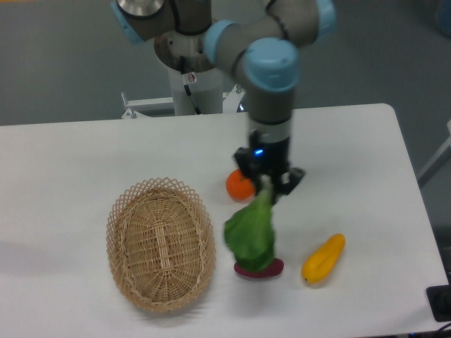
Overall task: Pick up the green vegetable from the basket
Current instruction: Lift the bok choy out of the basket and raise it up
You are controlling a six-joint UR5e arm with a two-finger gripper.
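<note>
Green vegetable, broad dark leaves hanging down, pale stalk up, dangles clamped in the end effector, right of the wicker basket and above a purple piece. White bench also carries an orange fruit and yellow fruit; grey floor behind.

The green vegetable is dark green, paler at the stalk. The basket is light tan woven wicker. An orange ball, yellow fruit and purple piece lie on the white worktop.
</note>
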